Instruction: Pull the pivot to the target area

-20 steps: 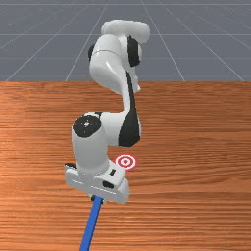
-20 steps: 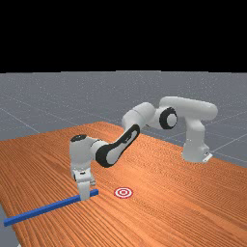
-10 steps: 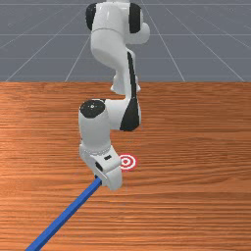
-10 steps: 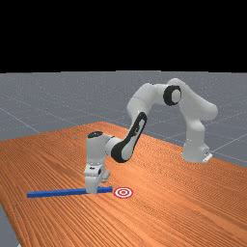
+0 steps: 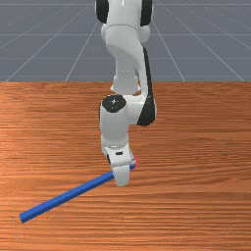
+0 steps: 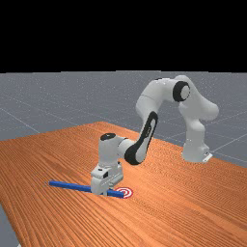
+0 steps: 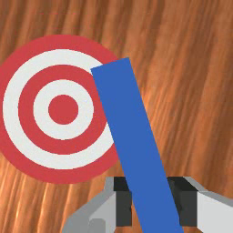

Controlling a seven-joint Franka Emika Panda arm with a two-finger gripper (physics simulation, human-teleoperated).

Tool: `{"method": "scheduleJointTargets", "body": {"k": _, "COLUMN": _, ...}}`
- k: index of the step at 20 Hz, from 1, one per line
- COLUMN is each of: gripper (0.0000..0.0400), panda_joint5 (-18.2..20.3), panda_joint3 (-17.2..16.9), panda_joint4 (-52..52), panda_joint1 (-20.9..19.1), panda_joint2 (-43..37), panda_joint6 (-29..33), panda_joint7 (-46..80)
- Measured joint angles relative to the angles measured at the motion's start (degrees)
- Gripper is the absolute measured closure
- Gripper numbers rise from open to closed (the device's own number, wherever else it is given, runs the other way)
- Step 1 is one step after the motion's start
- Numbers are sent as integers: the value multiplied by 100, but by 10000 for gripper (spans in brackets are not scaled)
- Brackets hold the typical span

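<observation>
Claw (image 7: pixel 152 202) down low over the desk (image 5: pixel 196 206), and it has the blue bar (image 5: pixel 66 197) pinched between its two fingers! The bar sits a touch skewed in that grip, its short end poking out past the fingers and its long end reaching off toward the front view's left. Look at the wrist view: that short end lies across the outer rings of the target (image 7: pixel 63 109), off to one side, the bullseye uncovered. So this is the pulling stage, and I'd call it still a good way from home. What does it need now? A longer, low draw back and to the front view's right, taking the gripped end past the target, grip kept firm, nothing lifted. If the whole bar has to fit on the target, well, it never could; the bar's body over it is surely what counts. Careful, though: with that long tail dragging, a hasty pull could twist it between the fingers.
</observation>
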Motion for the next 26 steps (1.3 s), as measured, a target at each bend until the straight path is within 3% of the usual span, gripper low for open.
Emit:
{"method": "scheduleJointTargets", "body": {"k": 4, "gripper": 281, "panda_joint5": 104, "panda_joint3": -109, "panda_joint4": 113, "panda_joint1": 838, "panda_joint2": 60, "panda_joint6": -68, "panda_joint7": 1358}}
{"method": "scheduleJointTargets", "body": {"k": 5, "gripper": 296, "panda_joint5": -112, "panda_joint3": 113, "panda_joint4": 95, "panda_joint1": 769, "panda_joint2": 36, "panda_joint6": -7, "panda_joint7": 547}}
{"method": "scheduleJointTargets", "body": {"k": 6, "gripper": 293, "panda_joint5": -73, "panda_joint3": 70, "panda_joint4": 124, "panda_joint1": 884, "panda_joint2": 52, "panda_joint6": -22, "panda_joint7": 812}}
{"method": "scheduleJointTargets", "body": {"k": 7, "gripper": 302, "panda_joint5": -275, "panda_joint3": 288, "panda_joint4": -106, "panda_joint1": 752, "panda_joint2": -73, "panda_joint6": 118, "panda_joint7": -28}}
{"method": "scheduleJointTargets", "body": {"k": 9, "gripper": 305, "panda_joint5": -443, "panda_joint3": 419, "panda_joint4": -946, "panda_joint1": 671, "panda_joint2": -480, "panda_joint6": 688, "panda_joint7": -559}}
{"method": "scheduleJointTargets", "body": {"k": 10, "gripper": 305, "panda_joint5": -231, "panda_joint3": 695, "panda_joint4": -1244, "panda_joint1": 429, "panda_joint2": -629, "panda_joint6": 730, "panda_joint7": -820}}
{"method": "scheduleJointTargets", "body": {"k": 11, "gripper": 304, "panda_joint5": -464, "panda_joint3": 501, "panda_joint4": -1491, "panda_joint1": 622, "panda_joint2": -763, "panda_joint6": 820, "panda_joint7": -725}}
{"method": "scheduleJointTargets", "body": {"k": 19, "gripper": 304, "panda_joint5": -509, "panda_joint3": 525, "panda_joint4": -3061, "panda_joint1": 681, "panda_joint2": -1523, "panda_joint6": 1620, "panda_joint7": -693}}
{"method": "scheduleJointTargets", "body": {"k": 26, "gripper": 304, "panda_joint5": -489, "panda_joint3": 472, "panda_joint4": -2945, "panda_joint1": 506, "panda_joint2": -1454, "panda_joint6": 1617, "panda_joint7": -798}}
